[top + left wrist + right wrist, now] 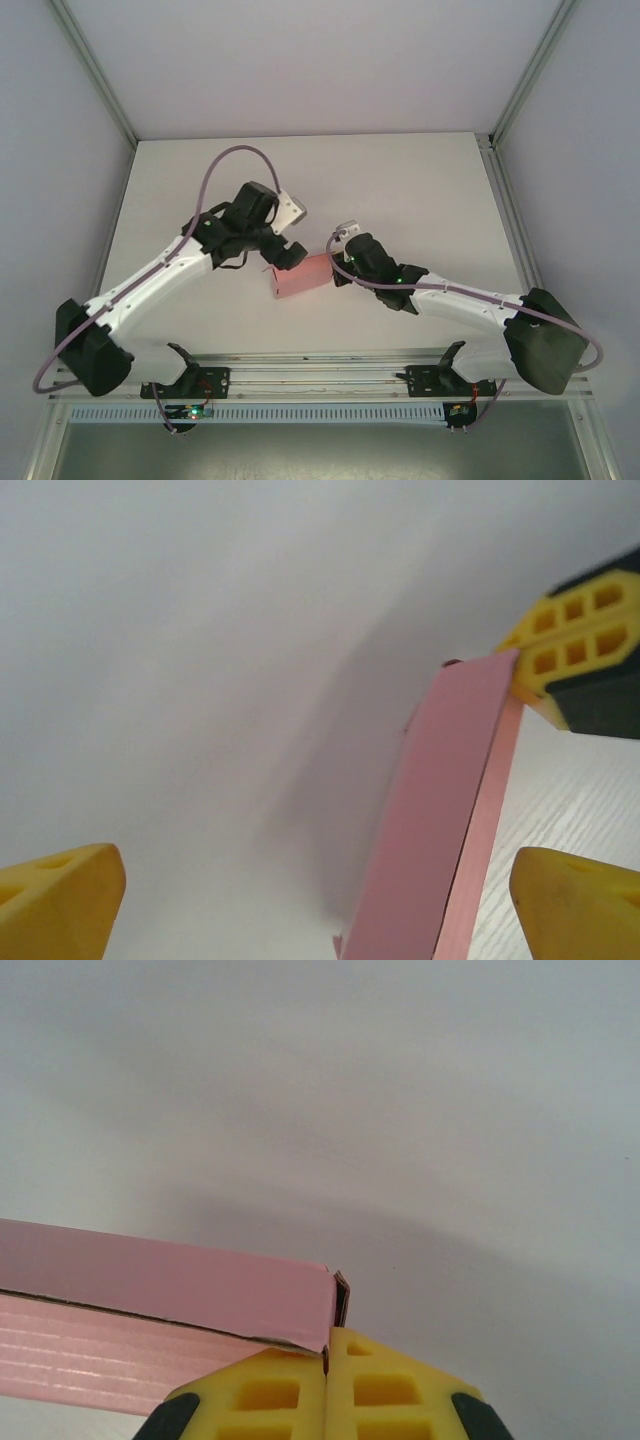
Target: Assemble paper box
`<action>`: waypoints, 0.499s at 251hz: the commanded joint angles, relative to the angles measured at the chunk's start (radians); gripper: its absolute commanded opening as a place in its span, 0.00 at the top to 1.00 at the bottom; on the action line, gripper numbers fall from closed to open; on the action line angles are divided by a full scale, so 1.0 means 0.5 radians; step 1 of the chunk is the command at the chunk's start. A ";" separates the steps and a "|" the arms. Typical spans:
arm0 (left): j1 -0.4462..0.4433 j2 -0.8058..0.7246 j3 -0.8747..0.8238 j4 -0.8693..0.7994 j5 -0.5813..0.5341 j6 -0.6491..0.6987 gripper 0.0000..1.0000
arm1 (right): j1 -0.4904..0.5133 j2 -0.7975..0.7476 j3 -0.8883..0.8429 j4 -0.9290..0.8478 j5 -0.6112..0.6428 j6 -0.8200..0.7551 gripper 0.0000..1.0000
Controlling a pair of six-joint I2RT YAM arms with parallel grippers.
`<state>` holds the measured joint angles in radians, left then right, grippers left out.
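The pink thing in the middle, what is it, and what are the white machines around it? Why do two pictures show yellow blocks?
Two white robot arms are bolted at the near edge of a table. One picture looks down from above. The other two come from a camera on each wrist, so the yellow blocks are fingers. The pink thing is a box of thin card. The right gripper is shut, pinching one corner of it. The left gripper stands wide open above it, not gripping.
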<state>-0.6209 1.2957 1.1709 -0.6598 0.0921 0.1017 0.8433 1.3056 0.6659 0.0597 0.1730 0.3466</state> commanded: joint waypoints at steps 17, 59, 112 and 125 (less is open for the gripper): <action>-0.019 -0.234 -0.262 -0.209 -0.136 -0.610 0.06 | 0.068 0.048 0.060 -0.298 0.250 0.037 1.00; -0.020 -0.405 -0.428 -0.198 -0.059 -0.651 0.17 | 0.102 0.119 0.146 -0.374 0.277 0.024 1.00; -0.022 -0.330 -0.452 -0.150 -0.028 -0.643 0.35 | 0.142 0.147 0.193 -0.395 0.275 0.016 1.00; -0.022 -0.280 -0.435 -0.143 -0.004 -0.638 0.38 | 0.146 0.144 0.199 -0.402 0.281 0.014 1.00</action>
<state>-0.6216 1.1149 0.9463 -0.7330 0.0753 -0.1959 0.9020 1.3586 0.7555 -0.0513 0.2913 0.3534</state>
